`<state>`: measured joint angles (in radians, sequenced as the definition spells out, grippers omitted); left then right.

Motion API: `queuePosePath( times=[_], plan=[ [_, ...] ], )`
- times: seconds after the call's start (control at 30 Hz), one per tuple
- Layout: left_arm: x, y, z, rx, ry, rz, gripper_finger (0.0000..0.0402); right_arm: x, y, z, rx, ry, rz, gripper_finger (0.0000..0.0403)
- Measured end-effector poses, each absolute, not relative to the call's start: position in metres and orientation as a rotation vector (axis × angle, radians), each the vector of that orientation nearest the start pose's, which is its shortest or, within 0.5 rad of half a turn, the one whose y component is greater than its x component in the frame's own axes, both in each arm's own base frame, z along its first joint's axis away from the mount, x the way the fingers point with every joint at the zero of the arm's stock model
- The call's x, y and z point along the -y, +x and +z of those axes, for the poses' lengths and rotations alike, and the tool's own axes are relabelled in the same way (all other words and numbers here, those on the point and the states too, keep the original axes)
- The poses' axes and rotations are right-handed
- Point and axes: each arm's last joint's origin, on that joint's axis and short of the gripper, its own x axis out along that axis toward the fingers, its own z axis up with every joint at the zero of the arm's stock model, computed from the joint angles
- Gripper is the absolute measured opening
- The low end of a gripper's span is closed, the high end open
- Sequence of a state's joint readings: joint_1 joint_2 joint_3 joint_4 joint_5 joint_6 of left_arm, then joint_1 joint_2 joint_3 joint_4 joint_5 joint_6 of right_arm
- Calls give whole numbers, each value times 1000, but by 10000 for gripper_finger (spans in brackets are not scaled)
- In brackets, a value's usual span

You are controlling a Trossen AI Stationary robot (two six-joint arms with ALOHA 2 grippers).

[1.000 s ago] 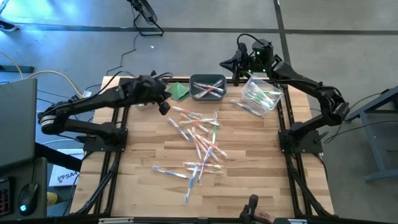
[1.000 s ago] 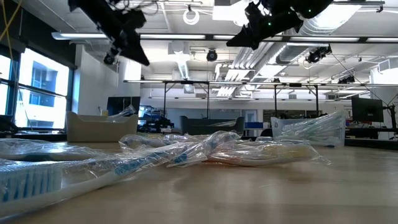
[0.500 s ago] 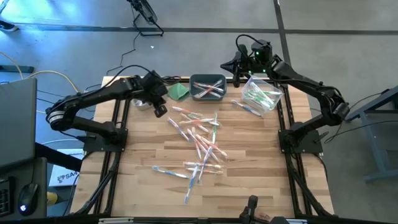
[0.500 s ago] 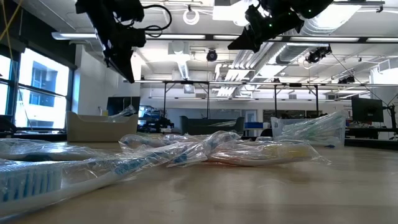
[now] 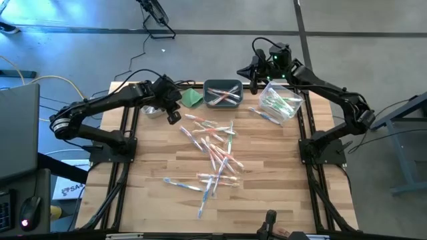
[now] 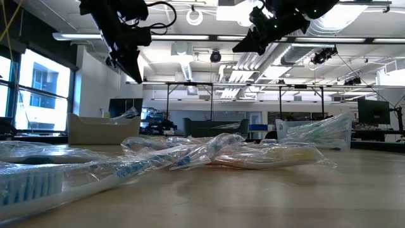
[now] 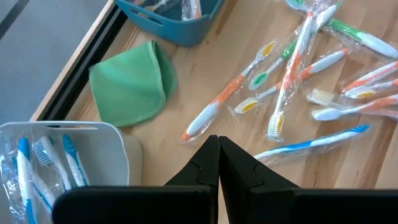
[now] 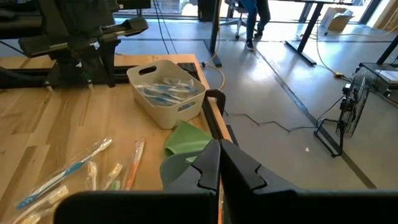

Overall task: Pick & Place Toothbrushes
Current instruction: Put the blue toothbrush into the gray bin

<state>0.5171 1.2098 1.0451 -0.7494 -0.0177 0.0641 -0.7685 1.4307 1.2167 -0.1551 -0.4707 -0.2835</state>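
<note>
Many wrapped toothbrushes [image 5: 213, 143] with blue, green and orange parts lie scattered flat on the wooden table's middle; they also show in the left wrist view [image 7: 292, 81]. My left gripper [image 5: 174, 118] hangs shut and empty above the table's far left, fingers slanting down [image 7: 218, 149], just short of the nearest orange toothbrush [image 7: 217, 106]. My right gripper [image 5: 252, 83] waits shut and empty high over the far edge [image 8: 218, 155], beside the dark bin [image 5: 223, 93].
A white bin [image 7: 68, 155] holding blue toothbrushes stands at the far left under my left arm. A folded green cloth [image 5: 193, 98] lies between it and the dark bin. A clear bin [image 5: 280, 103] with green toothbrushes stands at the far right. Bare wood lies near the front edge.
My left gripper has tipped its fingers further down and turned a little near the white bin, staying shut. My right gripper has kept its place. The toothbrushes lie as before.
</note>
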Motion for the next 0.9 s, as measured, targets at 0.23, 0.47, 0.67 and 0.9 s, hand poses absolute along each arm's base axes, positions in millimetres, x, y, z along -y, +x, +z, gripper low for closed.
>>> queuePosePath(
  times=[0.23,0.47,0.67,0.9],
  plan=[
    [-120,211,295,-861,-147,469,0,215,241,338,-340,-66,-248,4],
    [-127,223,281,-911,-152,458,0,215,241,338,-341,-73,-247,4],
    [-135,234,266,-976,-73,434,1,215,241,338,-341,-72,-247,4],
    [-137,241,258,-1006,-6,357,62,214,240,336,-362,-57,-243,4]
  ],
)
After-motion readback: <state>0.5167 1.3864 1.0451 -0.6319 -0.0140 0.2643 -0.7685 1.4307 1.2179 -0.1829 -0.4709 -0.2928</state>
